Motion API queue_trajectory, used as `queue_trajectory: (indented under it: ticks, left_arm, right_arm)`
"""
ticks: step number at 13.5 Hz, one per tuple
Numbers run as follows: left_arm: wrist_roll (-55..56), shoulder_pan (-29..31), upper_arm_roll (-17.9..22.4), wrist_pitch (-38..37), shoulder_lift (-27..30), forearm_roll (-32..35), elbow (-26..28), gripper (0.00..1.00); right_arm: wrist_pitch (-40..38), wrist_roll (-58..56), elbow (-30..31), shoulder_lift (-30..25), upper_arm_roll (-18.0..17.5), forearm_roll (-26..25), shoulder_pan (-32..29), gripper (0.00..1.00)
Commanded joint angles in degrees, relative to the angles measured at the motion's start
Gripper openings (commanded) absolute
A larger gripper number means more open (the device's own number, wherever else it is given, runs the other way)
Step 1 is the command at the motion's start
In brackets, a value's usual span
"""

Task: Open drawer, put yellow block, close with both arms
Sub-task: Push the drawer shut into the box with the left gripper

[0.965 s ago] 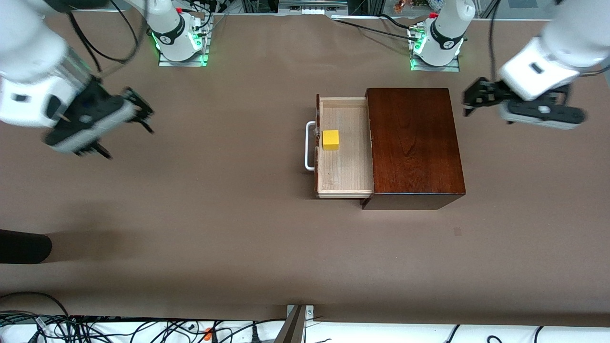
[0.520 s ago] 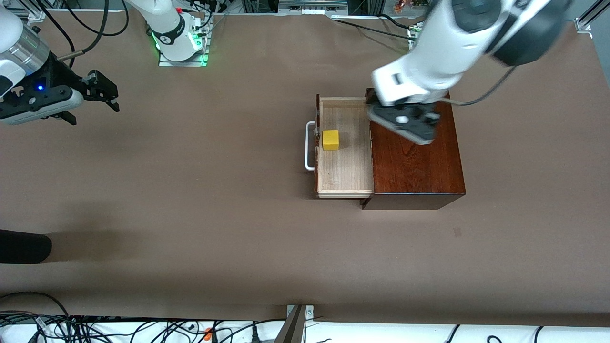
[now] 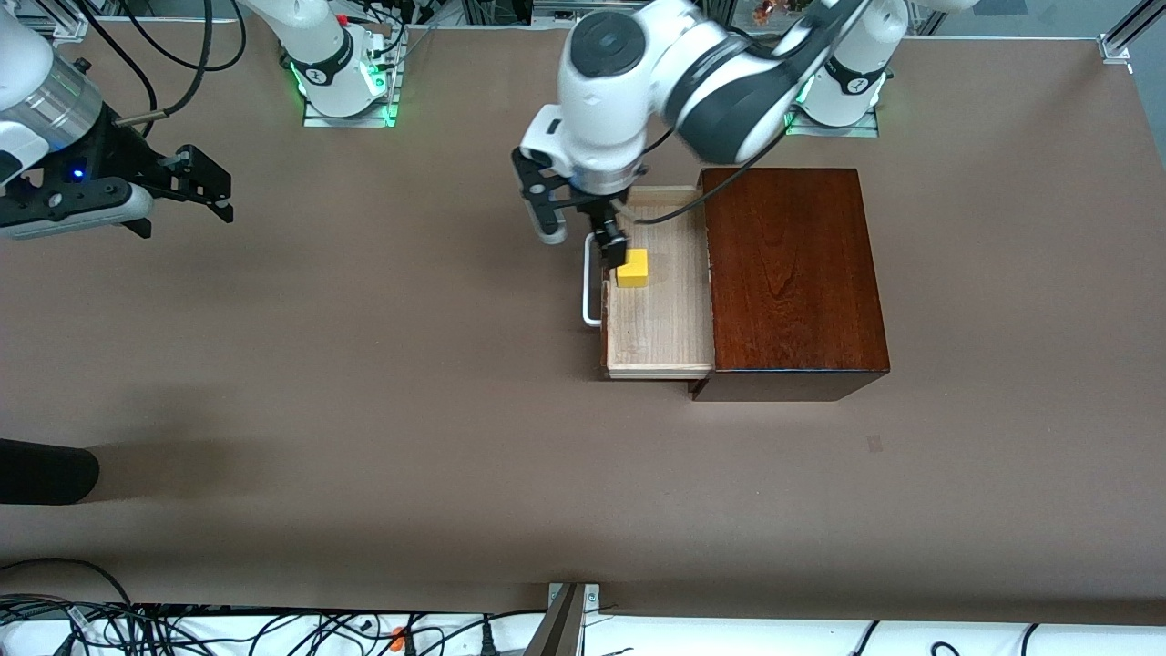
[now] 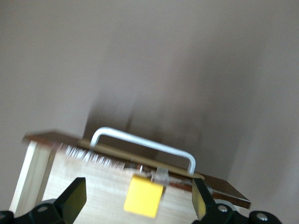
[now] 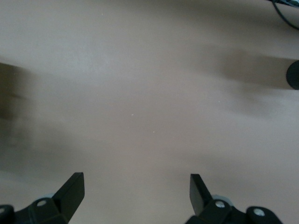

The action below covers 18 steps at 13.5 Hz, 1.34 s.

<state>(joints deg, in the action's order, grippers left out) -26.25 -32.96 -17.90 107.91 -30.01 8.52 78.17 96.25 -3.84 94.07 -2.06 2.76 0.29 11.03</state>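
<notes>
Landmark: the wooden box [image 3: 792, 273], dark and glossy, stands on the table [image 3: 410, 410].
Drawer [image 3: 660, 319]: it is pulled out of the box toward the right arm's end of the table; its white handle [image 3: 592, 310] is at that end.
Yellow block [image 3: 632, 267]: it lies in the drawer, near the drawer front.
My left gripper [image 3: 583, 232]: it is over the drawer front and handle, fingers [image 4: 74, 196] wide apart, holding nothing.
My right gripper [image 3: 196, 182]: it waits well apart from the box, over bare table, fingers spread and empty.

Lab: bolted arm bases [image 3: 342, 73], cables [image 3: 109, 620]
</notes>
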Motion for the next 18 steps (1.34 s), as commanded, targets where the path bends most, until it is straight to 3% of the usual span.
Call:
queue_trajectory:
  ticks: [1,6,18]
  left_arm:
    - [-13.88,-3.51,0.93,-0.60,-9.07,3.87,-10.04,1.00]
    - [-19.28,-3.61,1.29,1.78,-14.11,4.23,-9.88,1.00]
    - [-13.39,-3.34,1.46,-6.48,-11.03,8.18,-5.49,1.00]
  right_arm:
    - [-0.54,0.33,-1.70,1.00,0.23,0.16,-0.21,1.00]
    - [-0.36,0.24,-1.70,1.09,-0.38,0.16,0.49,1.00]
    - [-0.09,0.15,-1.70,1.18,-0.21,-0.02,0.23,1.00]
